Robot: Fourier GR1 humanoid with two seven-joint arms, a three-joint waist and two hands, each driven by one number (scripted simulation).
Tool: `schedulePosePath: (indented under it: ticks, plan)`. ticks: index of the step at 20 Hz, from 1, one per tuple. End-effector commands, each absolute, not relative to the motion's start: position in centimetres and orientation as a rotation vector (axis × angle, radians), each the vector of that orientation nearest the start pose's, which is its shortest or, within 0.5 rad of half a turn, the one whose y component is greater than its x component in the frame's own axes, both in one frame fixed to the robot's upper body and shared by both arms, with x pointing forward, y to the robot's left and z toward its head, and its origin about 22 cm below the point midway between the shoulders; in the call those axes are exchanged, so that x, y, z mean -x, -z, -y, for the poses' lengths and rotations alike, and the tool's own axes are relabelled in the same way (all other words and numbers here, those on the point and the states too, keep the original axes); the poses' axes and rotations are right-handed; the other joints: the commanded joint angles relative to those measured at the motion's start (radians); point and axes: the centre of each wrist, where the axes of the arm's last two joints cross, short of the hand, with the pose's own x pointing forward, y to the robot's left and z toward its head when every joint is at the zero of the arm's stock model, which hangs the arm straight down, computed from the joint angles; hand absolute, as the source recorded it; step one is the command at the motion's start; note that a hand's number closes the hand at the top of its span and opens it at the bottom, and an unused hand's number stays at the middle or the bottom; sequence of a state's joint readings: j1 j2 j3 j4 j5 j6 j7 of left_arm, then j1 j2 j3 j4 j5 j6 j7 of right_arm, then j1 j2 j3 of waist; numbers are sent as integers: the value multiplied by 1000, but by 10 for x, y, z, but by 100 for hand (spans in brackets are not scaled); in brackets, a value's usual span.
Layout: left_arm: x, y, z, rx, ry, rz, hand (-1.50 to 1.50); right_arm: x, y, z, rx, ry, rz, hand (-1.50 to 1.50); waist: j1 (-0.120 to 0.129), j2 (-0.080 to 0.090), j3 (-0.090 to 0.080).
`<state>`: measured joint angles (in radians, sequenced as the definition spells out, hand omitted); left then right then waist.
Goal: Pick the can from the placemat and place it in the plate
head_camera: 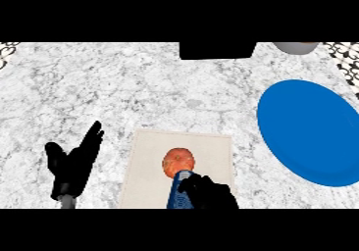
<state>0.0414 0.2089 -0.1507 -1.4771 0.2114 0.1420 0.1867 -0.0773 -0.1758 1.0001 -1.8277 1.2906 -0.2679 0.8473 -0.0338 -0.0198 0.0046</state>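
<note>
Can (179,192) gripped by right hand (211,194) at near edge of placemat (150,166); orange round object (179,161) seen just beyond. Left hand (72,164) held open, near left. Plate (313,130) set right, apart.

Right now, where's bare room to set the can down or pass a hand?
Blue plate: bare all over. Counter between placemat and the black object at the far edge: open. Strip between placemat and plate: open. Crowded: placemat's near half, with orange object, can and right hand. Left hand rests open, lower left.
</note>
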Motion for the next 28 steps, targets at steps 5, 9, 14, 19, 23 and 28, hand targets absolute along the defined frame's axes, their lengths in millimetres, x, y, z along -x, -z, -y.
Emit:
schedulePosePath:
  ticks: [5,9,14,19,23,28]
  plan:
    - [-219,33,-255,-58,-28,1172,0,-94,-100,102,772,-508,1765,150,-18,7,-2]
    - [-223,33,-240,-18,-18,1188,0,-91,-111,138,790,-368,1766,150,2,16,-3]
    - [-235,24,-241,-14,-9,1176,0,-105,-104,179,824,-203,1790,150,23,22,-1]
    - [-232,40,-236,-13,2,1188,0,-142,-87,222,979,-156,1787,150,30,24,-2]
    - [-239,23,-226,5,10,1213,0,-188,-93,262,1096,-54,1763,150,49,27,0]
    - [-235,37,-234,29,20,1191,0,-224,-77,296,1107,-65,1754,150,54,28,0]
